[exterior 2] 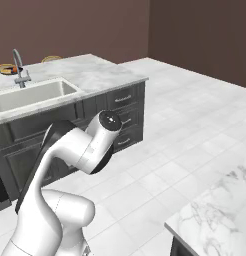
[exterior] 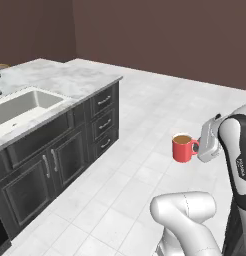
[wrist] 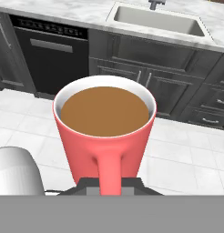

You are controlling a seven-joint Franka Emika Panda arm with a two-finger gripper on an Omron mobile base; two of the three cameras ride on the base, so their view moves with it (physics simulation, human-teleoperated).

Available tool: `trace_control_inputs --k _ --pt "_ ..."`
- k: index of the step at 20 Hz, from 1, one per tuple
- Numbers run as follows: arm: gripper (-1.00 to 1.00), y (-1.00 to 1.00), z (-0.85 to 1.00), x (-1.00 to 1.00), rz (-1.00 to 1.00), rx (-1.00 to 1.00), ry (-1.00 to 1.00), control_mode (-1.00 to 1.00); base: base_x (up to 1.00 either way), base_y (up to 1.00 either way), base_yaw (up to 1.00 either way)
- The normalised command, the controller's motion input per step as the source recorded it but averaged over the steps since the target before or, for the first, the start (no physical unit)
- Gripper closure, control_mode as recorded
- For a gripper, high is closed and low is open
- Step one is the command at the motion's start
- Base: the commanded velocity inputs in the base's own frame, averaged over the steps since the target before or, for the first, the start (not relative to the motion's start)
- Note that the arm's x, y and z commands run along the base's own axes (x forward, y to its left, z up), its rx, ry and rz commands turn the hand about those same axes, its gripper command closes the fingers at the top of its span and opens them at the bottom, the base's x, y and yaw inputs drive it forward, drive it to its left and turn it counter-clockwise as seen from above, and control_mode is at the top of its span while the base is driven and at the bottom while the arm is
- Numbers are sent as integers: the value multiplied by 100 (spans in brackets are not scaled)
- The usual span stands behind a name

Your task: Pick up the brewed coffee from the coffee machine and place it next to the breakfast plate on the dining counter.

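The robot arm (exterior 2: 80,150) was glossy white, built from thick rounded segments joined by dark black bands at the joints. A round grey cap closed one joint. Its boxy hand (exterior: 211,140) was pale grey, and one dark band carried small pale lettering.

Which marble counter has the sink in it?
The long counter over the dark cabinets, left of the robot, holds the sink and faucet. The marble corner at lower right shows none.

Red mug (wrist: 104,136) smooth, matt; counter (exterior: 70,77) veined marble; faucet (exterior 2: 18,67) shiny metal; cabinets (exterior: 55,155) dark matt.
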Motion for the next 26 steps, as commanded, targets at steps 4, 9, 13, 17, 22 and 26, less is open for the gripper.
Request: trace_control_inputs --k 4,9,13,17,22,26 --pt "100 0 0 0 0 0 0 100 83 13 -50" --pt "100 0 0 0 0 0 0 100 75 28 -54" --pt "100 0 0 0 0 0 0 100 72 36 -57" --pt "100 0 0 0 0 0 0 100 96 53 -47" --pt "100 0 0 0 0 0 0 100 100 67 -26" --pt "100 0 0 0 0 0 0 100 100 63 -12"
